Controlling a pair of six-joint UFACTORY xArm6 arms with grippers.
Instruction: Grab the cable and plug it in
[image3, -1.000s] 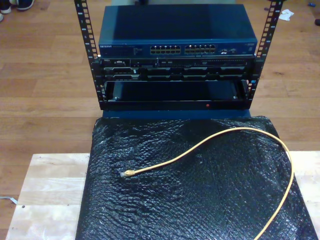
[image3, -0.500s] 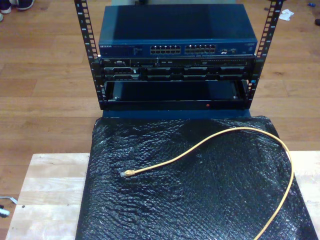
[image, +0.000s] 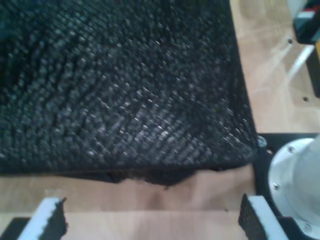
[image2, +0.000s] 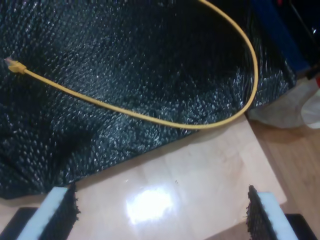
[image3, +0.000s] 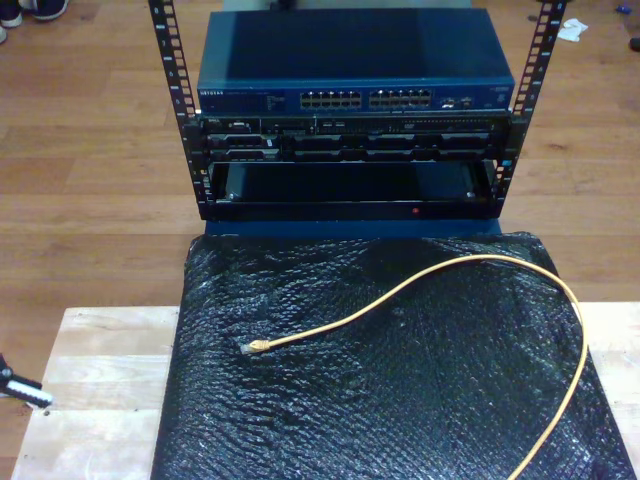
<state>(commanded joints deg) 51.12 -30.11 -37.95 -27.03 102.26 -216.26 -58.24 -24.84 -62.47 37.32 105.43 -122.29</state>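
The cable (image3: 420, 285) is thin and yellow-orange, lying loose on the black bubbly sheet (image3: 380, 400) in one wide arc (nothing touches it), its small clear plug (image3: 252, 348) toward the exterior view's left.

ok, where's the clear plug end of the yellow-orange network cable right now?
The clear plug lies on the black bubble-wrap mat, toward the exterior view's left, apart from both grippers, well short of the blue network switch.

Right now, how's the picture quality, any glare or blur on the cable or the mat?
Exterior view: dim and soft, yet the yellow cable reads clearly on the black mat. Second wrist view: a bright glare patch on the wooden table; cable sharp enough. First wrist view: mat texture blurred, speckled with highlights.
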